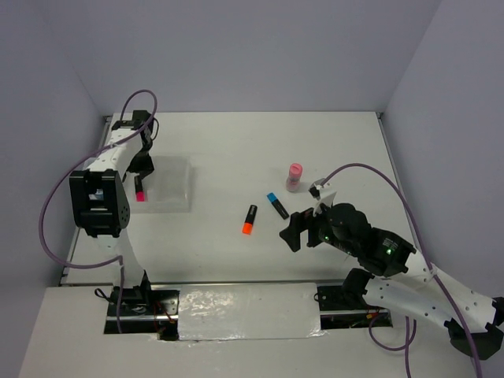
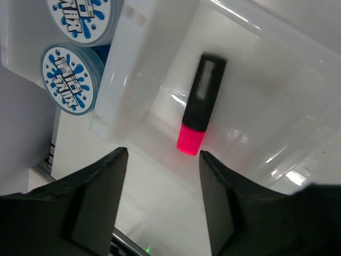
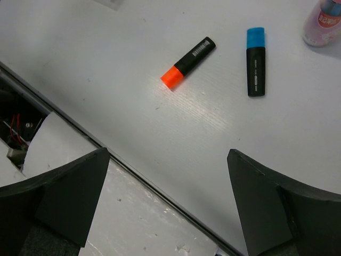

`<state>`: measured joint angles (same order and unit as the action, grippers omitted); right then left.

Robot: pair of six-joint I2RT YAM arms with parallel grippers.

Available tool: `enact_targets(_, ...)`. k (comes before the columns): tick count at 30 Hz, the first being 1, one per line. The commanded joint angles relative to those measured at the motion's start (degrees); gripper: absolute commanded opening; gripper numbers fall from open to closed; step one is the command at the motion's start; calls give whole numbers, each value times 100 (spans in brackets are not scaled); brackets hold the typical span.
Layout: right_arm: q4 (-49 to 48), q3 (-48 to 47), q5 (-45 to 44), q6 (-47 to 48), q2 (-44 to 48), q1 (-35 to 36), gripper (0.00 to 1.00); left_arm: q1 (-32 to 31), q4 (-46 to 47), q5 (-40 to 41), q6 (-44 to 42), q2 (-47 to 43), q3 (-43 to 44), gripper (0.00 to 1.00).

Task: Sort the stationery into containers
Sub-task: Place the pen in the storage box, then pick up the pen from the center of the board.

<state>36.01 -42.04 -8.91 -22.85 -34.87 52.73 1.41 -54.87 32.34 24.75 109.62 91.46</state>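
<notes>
The fingers (image 2: 101,197) of the left gripper (image 2: 162,157) are spread, and nothing is held between them. Just beyond the tips, the pink marker (image 2: 200,106) is seen lying flat on the floor of one compartment of the tray (image 2: 277,96), untouched. Two tape rolls (image 2: 72,77) are seen past the divider, in the neighbouring compartment.

The fingers (image 3: 69,192) of the right gripper (image 3: 168,160) are spread wide and are likewise empty. Ahead of them, the orange marker (image 3: 187,62), the blue marker (image 3: 256,61) and the tube (image 3: 322,21) are left loose on the table (image 3: 106,80).

The placing of the pink marker is not yet judged complete; the step in hand is the adjusting of it in the tray. The blue marker is the nearest to the right gripper. For its pick, the right gripper is to be advanced, turned across the marker's length, and lowered over its black body.

The orange marker is surrounded by bare table, so room is given on both sides. The blue marker lies near it but apart; the tube stands just beside the blue cap. The table's front edge lies close under the right gripper. The left gripper is best kept clear of the tray walls and divider.
</notes>
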Motion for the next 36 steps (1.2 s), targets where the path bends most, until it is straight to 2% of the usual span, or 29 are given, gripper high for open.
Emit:
enact_targets(1, -252, -269, 73, 53, -63, -26, 100, 70, 11, 89, 153, -265, 56, 70)
enact_targets(4, -287, -287, 100, 27, -125, -26, 100, 70, 47, -25, 179, -476, 117, 79)
enact_targets(8, -261, -348, 73, -44, -143, -17, 100, -70, 178, -472, 223, -950, 48, 80)
enact_targets(14, 46, -638, -408, -219, -107, -35, 100, -1641, 433, -553, 793, -1760, -189, 85)
enact_targets(17, 336, -788, -796, -413, -108, -26, 100, -2852, 793, -823, 1031, -1892, -418, 87)
enact_targets(21, 1002, -1033, -1446, -896, -99, -35, 100, -3918, 1469, -1326, 1076, -1656, -796, 84)
enact_targets(26, 1496, -1157, -1851, -1195, -81, -35, 100, -5060, 1725, -1283, 1198, -787, -840, 84)
enact_targets(36, 1312, -955, -1430, -1055, 51, -35, 100, -5300, 1963, -1380, 1313, 6, -884, 80)
